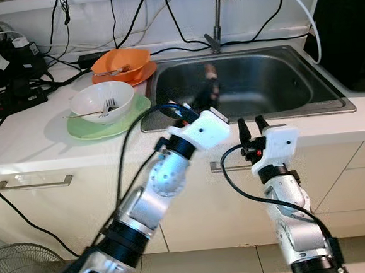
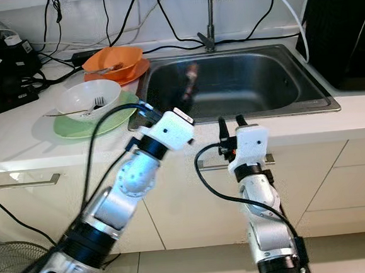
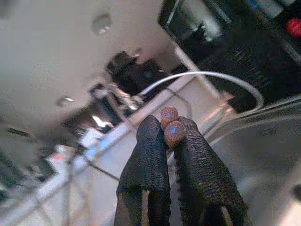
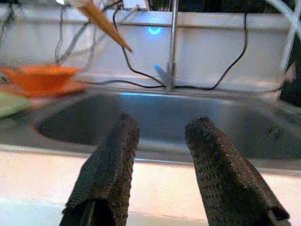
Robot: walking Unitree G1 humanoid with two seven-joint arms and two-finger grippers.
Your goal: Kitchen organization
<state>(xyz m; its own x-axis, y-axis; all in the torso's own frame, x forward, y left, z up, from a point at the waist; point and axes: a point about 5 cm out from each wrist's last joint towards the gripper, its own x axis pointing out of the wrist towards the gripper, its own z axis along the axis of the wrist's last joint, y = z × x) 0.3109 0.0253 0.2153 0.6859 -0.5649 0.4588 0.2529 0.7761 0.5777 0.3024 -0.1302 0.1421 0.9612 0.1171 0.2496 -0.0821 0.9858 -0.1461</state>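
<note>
Currently my left gripper (image 3: 165,136) pinches chopsticks (image 1: 211,78) over the sink (image 1: 331,102), right gripper (image 4: 162,141) jaws apart; thin grip, they could slip.

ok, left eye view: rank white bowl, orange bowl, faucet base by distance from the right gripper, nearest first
From the right gripper, at the counter's front edge before the sink:
1. Faucet base, behind the sink, ahead and slightly to the robot's left.
2. White bowl, on the green plate, far to its left.
3. Orange bowl, behind the white bowl, by the wall.
The first two are close.
</note>
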